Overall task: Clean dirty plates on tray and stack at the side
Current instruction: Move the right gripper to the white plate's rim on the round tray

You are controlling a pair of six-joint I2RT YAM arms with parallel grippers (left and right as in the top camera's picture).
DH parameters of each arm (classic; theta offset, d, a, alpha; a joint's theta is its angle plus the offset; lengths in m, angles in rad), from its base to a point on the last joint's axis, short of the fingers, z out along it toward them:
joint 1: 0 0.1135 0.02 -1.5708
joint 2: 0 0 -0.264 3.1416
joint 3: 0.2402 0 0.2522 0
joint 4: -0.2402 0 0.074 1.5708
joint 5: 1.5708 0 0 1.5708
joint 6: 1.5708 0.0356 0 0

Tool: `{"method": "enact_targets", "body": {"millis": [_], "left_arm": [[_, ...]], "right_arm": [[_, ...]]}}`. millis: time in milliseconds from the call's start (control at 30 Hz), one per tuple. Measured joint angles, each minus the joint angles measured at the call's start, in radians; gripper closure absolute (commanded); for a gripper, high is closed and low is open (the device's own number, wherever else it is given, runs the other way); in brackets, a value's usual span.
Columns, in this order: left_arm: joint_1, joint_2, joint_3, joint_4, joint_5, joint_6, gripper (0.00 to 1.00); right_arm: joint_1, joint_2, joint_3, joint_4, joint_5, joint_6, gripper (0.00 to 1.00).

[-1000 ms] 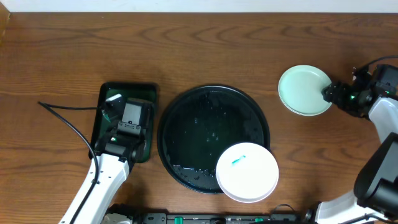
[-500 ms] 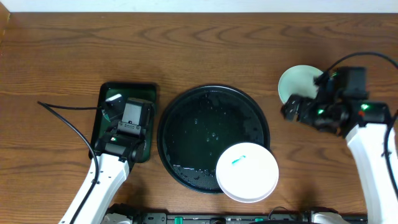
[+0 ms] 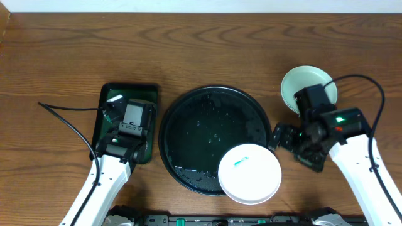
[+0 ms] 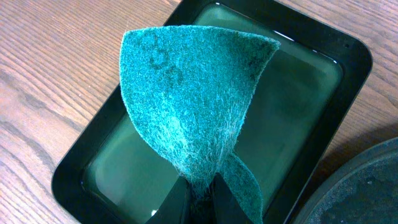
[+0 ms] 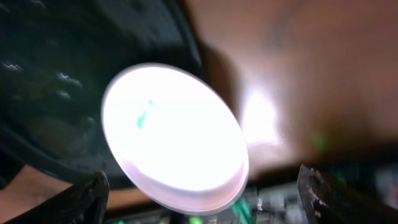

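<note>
Right gripper (image 5: 204, 182): the two dark fingers (image 5: 84, 200) sit at the lower corners of the wrist view, spread wide, with nothing between the pads. The view is blurred.

The white plate (image 5: 174, 134) lies ahead of the fingers and centred in the gap between them, its near rim just short of the tips. No contact shows. From overhead the right gripper (image 3: 295, 149) is just beside the white plate (image 3: 249, 174), at its upper right edge and apart from it, with its mouth toward the plate.

The plate carries a small teal smear (image 3: 240, 162) left of centre. It sits on the lower right rim of the tray (image 3: 201, 132), part over the black wet surface and part hanging out over the table (image 3: 201, 50).

A mint-green plate (image 3: 298, 85) lies on the wood up and right of the tray, well apart from the white one. The right arm crosses its lower right edge. Cannot tell whether it is one plate or more.

Left gripper (image 4: 199, 202): the fingers are closed tight on the bottom corner of a teal scouring pad (image 4: 186, 106), which stands up as a folded fan. It hangs over the small green tray (image 4: 351, 59), left of the black tray, whose rim shows at the wrist view's lower right. Overhead places the left gripper (image 3: 129, 119) over that small tray.
</note>
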Motion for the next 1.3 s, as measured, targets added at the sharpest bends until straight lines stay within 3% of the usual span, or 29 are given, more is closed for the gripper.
{"method": "enact_targets", "body": {"millis": [200,267,533,767,1000,1167,1300], "left_arm": [[0.000,0.000,0.000,0.000,0.000,0.000,0.93],[0.000,0.000,0.000,0.000,0.000,0.000,0.93],[0.000,0.000,0.000,0.000,0.000,0.000,0.92],[0.000,0.000,0.000,0.000,0.001,0.000,0.92],[0.000,0.000,0.000,0.000,0.003,0.000,0.92],[0.000,0.000,0.000,0.000,0.003,0.000,0.92],[0.000,0.000,0.000,0.002,0.003,0.000,0.93]], "right_arm": [[0.191,0.000,-0.023,-0.039,0.040,0.246,0.01],[0.241,0.000,-0.044,-0.027,0.051,0.302,0.06],[0.408,0.000,-0.223,0.069,0.089,0.592,0.09],[0.428,0.000,-0.372,0.245,0.056,0.663,0.17],[0.428,0.000,-0.412,0.263,0.040,0.680,0.27],[0.428,0.000,-0.413,0.278,0.039,0.684,0.50],[0.428,0.000,-0.414,0.286,0.039,0.689,0.46]]}}
